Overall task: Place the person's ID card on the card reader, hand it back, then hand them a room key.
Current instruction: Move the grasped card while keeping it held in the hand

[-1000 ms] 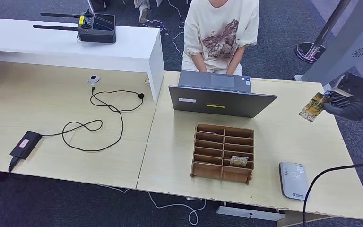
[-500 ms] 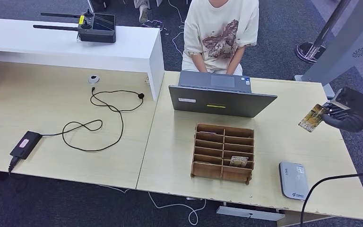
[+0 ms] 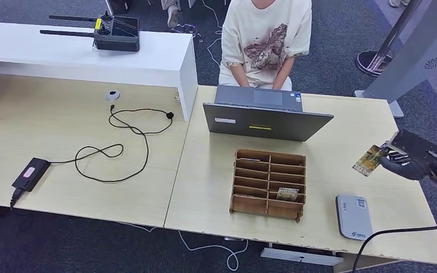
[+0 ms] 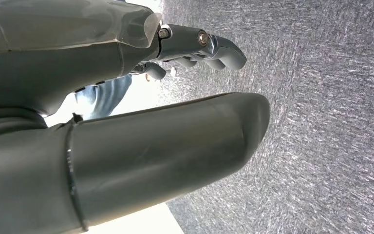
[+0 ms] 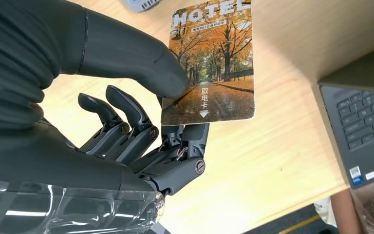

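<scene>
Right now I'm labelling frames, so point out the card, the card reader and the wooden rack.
card (image 5: pixel 213 63), right wrist view, middle of its printed face
card reader (image 3: pixel 353 216), head view, centre of its top
wooden rack (image 3: pixel 269 183), head view, its middle divider

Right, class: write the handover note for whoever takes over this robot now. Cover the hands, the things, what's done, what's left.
Right hand pinches a card printed HOTEL, above the desk's right side.
Left hand holds nothing and hangs over the carpet.
Card reader lies bare at the desk's near right corner.
Another card sits in the wooden rack.
Done: card in hand.
Left: can't tell which stage this card belongs to; nothing handed over.
</scene>
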You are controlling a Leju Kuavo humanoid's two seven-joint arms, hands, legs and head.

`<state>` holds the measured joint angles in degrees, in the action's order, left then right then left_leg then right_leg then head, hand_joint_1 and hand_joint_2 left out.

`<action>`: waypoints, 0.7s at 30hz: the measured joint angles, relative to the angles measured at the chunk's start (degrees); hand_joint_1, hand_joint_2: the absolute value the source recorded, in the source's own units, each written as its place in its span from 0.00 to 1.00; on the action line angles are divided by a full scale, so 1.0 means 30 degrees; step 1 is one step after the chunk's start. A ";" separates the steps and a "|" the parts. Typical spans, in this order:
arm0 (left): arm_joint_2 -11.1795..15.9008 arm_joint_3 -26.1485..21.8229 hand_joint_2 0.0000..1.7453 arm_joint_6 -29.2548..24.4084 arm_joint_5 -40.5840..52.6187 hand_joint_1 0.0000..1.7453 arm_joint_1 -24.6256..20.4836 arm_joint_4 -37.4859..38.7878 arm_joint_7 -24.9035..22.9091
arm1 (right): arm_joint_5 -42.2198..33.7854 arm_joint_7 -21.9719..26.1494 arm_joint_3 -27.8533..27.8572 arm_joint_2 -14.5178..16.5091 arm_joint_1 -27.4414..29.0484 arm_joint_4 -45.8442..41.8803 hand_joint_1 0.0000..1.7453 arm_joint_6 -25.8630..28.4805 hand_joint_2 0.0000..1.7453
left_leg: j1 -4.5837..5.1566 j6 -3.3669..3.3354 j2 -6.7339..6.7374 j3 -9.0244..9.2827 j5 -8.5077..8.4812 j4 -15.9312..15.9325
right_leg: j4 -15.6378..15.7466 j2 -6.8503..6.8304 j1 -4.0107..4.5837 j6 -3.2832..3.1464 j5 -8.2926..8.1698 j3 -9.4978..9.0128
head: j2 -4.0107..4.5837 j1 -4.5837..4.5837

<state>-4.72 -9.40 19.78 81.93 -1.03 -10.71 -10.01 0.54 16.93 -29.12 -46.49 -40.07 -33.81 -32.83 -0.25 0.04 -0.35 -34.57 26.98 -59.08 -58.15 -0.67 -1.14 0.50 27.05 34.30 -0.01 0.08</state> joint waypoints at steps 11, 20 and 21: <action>0.0000 0.0000 0.00 -0.0007 0.0089 0.00 0.0001 0.0000 0.0007 | 0.0319 -0.0525 0.0472 0.0000 0.1545 -0.1054 1.00 0.0115 1.00 | 0.0000 0.0000 0.0001 0.0002 0.0000 0.0000 | 0.0001 0.0000 -0.0001 0.0000 0.0000 0.0001 | 0.0004 0.0002; 0.0007 -0.0007 0.00 -0.0025 0.0144 0.00 0.0008 0.0000 0.0036 | 0.0486 -0.0901 0.1741 -0.0264 0.2366 -0.2003 1.00 -0.1043 1.00 | 0.0001 -0.0001 0.0001 0.0002 0.0001 0.0000 | 0.0003 0.0000 -0.0002 0.0001 0.0001 0.0002 | 0.0002 0.0000; 0.0007 -0.0007 0.00 -0.0031 0.0146 0.00 0.0010 0.0000 0.0053 | 0.0486 -0.0947 0.1818 -0.0340 0.2418 -0.2070 1.00 -0.1151 1.00 | 0.0001 -0.0001 0.0001 0.0002 0.0001 0.0000 | 0.0003 0.0000 -0.0002 0.0001 0.0001 0.0002 | 0.0002 0.0000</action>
<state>-4.70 -9.42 19.69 82.37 -1.00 -10.71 -9.85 1.99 14.09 -23.67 -47.51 -32.82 -40.03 -36.29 -0.24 0.03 -0.34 -34.57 26.98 -59.08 -58.14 -0.66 -1.14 0.50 27.05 34.31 -0.01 0.08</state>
